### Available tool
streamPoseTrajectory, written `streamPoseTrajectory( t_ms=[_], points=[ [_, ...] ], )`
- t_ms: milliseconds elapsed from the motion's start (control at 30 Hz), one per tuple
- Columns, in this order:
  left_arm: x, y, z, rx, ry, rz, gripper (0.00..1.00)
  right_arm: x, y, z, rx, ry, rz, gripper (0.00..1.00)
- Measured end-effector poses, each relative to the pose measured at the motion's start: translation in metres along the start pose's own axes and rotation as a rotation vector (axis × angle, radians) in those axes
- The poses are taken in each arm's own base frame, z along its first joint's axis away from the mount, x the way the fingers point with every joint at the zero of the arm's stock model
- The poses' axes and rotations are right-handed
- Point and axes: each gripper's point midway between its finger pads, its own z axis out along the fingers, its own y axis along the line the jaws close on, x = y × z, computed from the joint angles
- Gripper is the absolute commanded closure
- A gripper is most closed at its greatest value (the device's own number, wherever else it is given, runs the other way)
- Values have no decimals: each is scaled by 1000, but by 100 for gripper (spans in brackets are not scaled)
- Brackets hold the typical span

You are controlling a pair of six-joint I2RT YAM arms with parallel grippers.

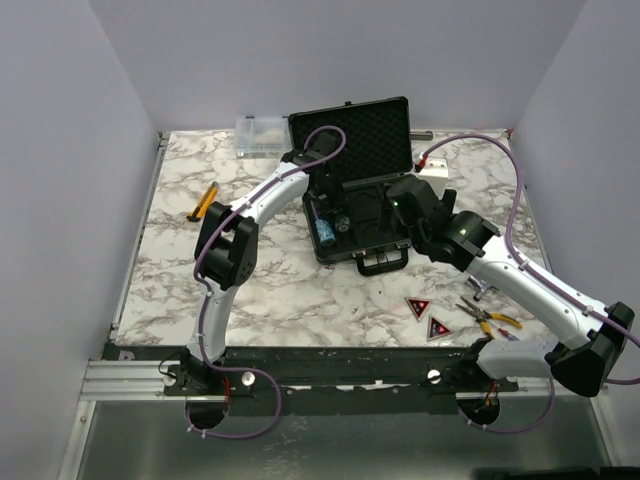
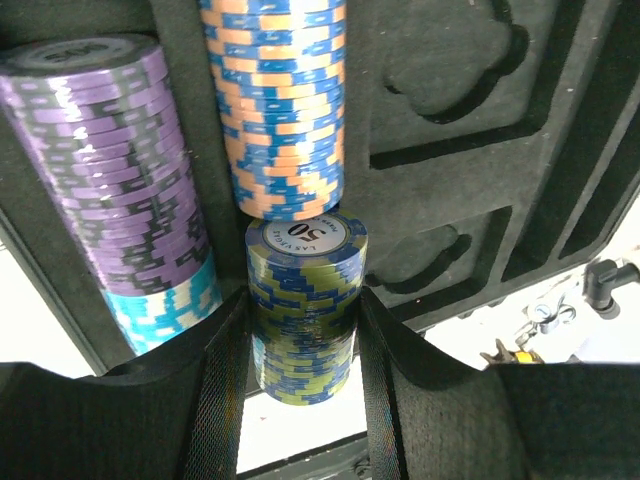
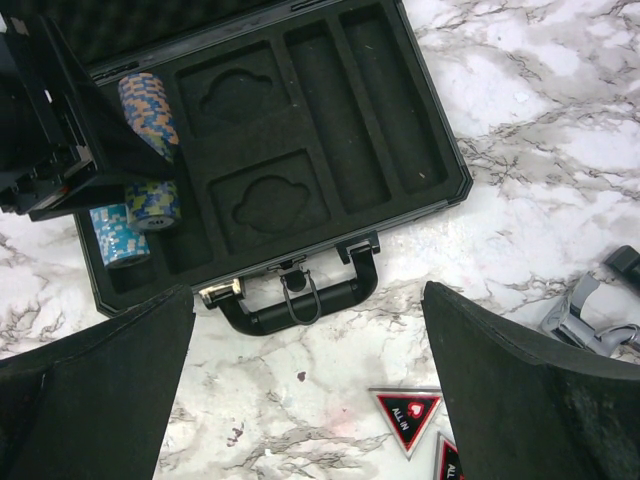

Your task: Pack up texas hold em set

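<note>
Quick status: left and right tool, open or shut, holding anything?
Left tool: closed on the green-blue chip stack.
Right tool: open, holding nothing.

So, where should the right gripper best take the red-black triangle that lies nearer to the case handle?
Probably from straight above, with the jaws across two of its edges near a corner, where it is narrower. The triangle lies flat on the marble table, face up, so no side gives a raised part to pinch.

second triangle (image 3: pixel 447 462) cropped, organiser box (image 1: pixel 258 135) contents indistinct
</note>
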Motion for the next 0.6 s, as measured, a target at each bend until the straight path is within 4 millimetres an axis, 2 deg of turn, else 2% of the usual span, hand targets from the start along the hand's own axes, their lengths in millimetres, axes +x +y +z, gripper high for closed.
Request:
streamPoseTrajectory(
  t_ms=[267,500,600],
  points=[
    [9,14,1,-51,7,-24,100,0,0,0,0,0,-4,0],
    [21,11,0,-56,24,-8,100,-2,1,1,-6,-9,-10,0],
    [19,9,-1,-55,23,-9,96,-3,1,1,-6,-10,-12,0]
  ],
)
